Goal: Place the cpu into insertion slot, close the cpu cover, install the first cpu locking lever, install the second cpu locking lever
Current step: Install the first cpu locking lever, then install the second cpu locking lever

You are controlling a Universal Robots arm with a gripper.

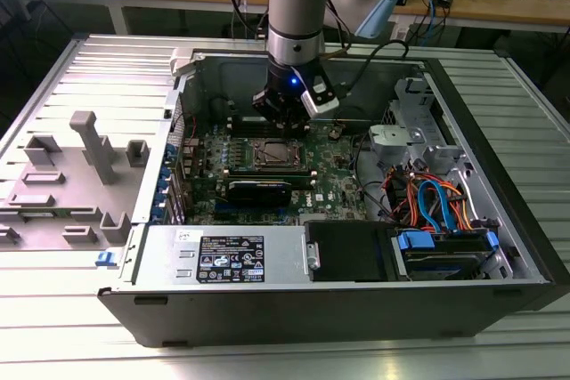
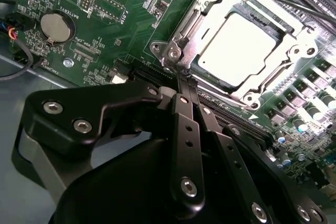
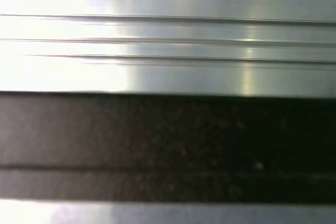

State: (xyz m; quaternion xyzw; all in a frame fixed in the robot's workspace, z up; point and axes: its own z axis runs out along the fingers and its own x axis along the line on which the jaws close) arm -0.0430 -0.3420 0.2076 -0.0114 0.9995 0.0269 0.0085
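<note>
Your gripper [image 2: 180, 80] has its fingers pressed together, tip at the corner of the slot [image 2: 239, 48], apparently to work a lever. The cpu [image 2: 237, 51] already sits in it, cover [image 2: 294, 40] down to retain it.

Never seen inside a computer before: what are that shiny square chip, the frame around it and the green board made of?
The cpu looks like bare metal, matte silver-grey and glaring in the light. The cpu cover seems stamped steel, bright with sharp reflections. The green motherboard looks like lacquered circuit board, probably fibreglass, glossy with fine printed traces.
</note>
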